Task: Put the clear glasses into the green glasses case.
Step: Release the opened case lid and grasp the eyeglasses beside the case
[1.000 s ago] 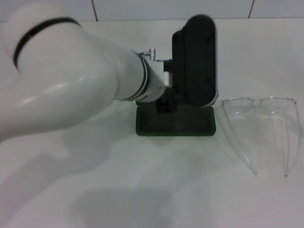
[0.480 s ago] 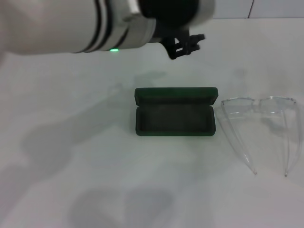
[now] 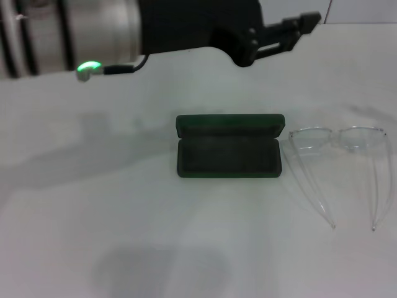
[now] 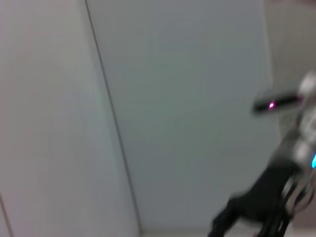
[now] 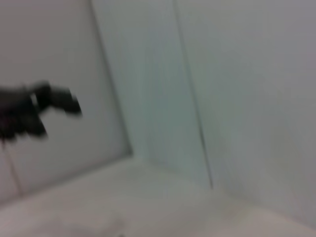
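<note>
The green glasses case [image 3: 228, 154] lies open in the middle of the white table, lid tipped back, dark lining empty. Just right of it the clear glasses [image 3: 338, 162] rest upright on the table, their thin arms unfolded and pointing toward me. My left arm stretches across the top of the head view, well above the case. Its black left gripper [image 3: 309, 22] points right, high over the table and holding nothing that I can see. It also shows as a dark blurred shape, the left gripper [image 5: 66, 104], in the right wrist view. A dark blurred form in the left wrist view may be the right gripper [image 4: 232, 219].
White table surface [image 3: 124, 236] spreads around the case and glasses. A tiled white wall [image 3: 347, 9] stands behind the table. Both wrist views face pale wall panels.
One second ago my left arm was low at the case with its lid already tipped back. The arm has since risen and swung right, and the case still lies fully open.
</note>
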{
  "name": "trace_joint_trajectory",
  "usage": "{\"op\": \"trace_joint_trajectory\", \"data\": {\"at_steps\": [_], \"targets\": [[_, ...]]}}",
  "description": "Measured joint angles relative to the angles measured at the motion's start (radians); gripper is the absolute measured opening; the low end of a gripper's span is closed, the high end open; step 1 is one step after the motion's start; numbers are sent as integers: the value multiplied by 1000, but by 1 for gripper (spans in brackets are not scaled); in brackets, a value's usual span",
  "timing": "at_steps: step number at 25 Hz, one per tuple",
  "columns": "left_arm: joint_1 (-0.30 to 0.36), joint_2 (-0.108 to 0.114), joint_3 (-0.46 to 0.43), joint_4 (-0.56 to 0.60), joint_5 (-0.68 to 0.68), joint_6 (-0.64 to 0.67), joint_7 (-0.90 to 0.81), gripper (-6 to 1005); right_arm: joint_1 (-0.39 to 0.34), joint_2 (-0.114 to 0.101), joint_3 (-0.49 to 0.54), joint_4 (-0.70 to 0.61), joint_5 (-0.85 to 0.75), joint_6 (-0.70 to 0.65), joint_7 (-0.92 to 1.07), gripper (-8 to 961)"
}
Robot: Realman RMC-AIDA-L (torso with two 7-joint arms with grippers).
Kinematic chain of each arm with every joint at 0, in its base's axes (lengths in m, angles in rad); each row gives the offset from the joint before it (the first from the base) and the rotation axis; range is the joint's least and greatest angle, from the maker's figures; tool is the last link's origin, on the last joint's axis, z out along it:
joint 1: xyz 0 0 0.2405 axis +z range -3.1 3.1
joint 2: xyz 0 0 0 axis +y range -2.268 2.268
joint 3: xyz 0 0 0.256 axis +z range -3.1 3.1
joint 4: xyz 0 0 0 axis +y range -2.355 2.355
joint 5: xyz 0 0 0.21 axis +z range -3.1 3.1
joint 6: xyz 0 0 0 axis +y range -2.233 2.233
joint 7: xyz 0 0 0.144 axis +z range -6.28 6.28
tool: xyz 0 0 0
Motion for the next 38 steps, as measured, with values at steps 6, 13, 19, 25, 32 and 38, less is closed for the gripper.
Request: {"op": "trace_joint_trajectory", "data": {"at_steps": [6, 13, 19, 25, 32, 38], "targets": [[79, -2, -114, -145, -227, 200, 166, 500, 108, -53, -146, -60, -185, -3, 84, 816], [37, 0, -301, -528, -406, 481, 326, 483, 268, -65, -260, -62, -439, 7, 160, 813], [24, 3, -345, -751, -472, 525, 412, 447, 389, -14, -431, -48, -664, 78, 215, 810], [21, 0, -343, -827, -472, 536, 451, 411, 436, 68, -535, -56, -732, 180, 215, 808], [23, 0, -348, -875, -472, 556, 472, 388, 503, 111, -569, -2, -786, 215, 220, 805], [26, -1, -346, -900, -484, 557, 474, 381, 531, 143, -626, 102, -849, 263, 221, 802]]}}
